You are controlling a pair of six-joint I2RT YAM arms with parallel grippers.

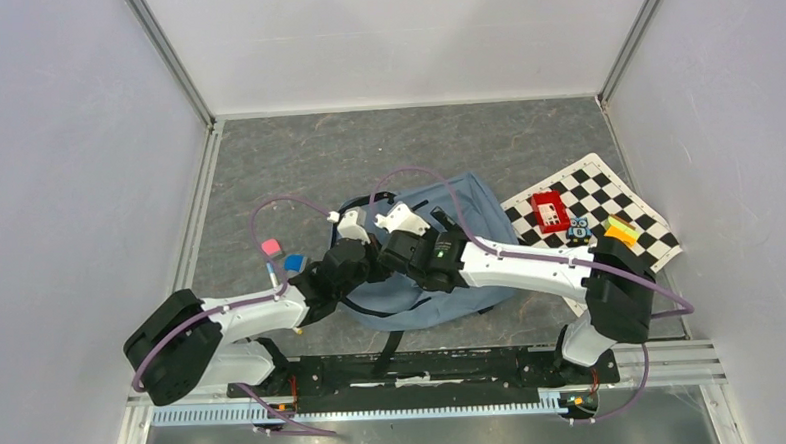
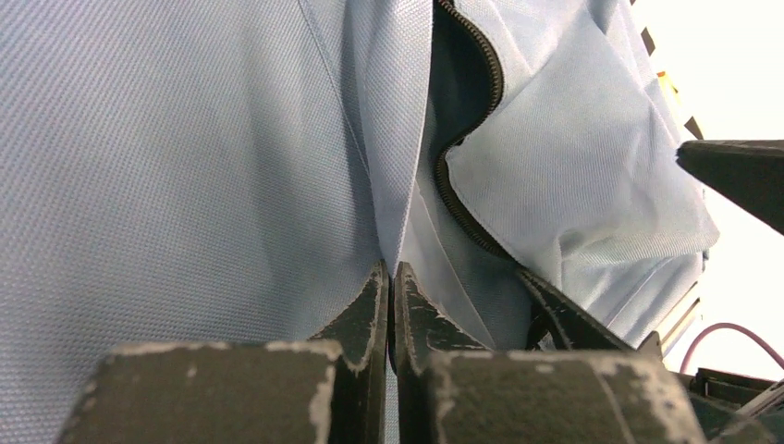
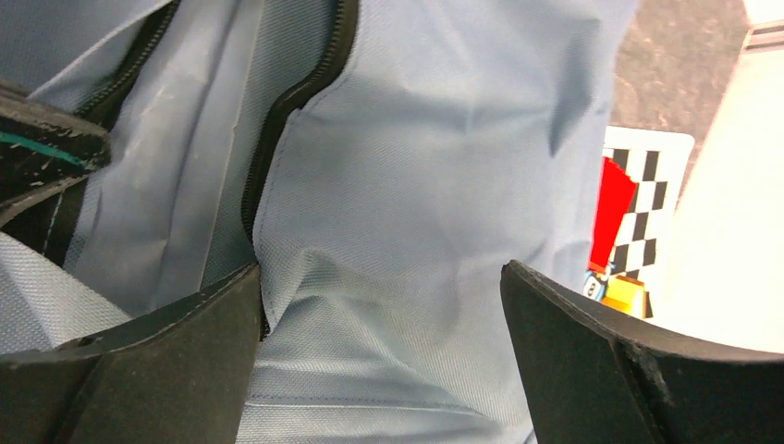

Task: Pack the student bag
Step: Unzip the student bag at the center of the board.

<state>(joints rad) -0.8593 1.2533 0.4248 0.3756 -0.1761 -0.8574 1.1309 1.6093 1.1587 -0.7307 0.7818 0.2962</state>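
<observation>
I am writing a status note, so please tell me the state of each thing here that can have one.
student bag: lying flat, fabric creased.
zipper: open along the stretch in view.
left gripper: shut, pinching a fold of the bag's fabric.
right gripper: open over the bag, holding nothing.

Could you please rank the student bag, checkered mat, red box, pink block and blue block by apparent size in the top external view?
1. student bag
2. checkered mat
3. red box
4. pink block and blue block: they look about alike, so I would not rank them.
</observation>
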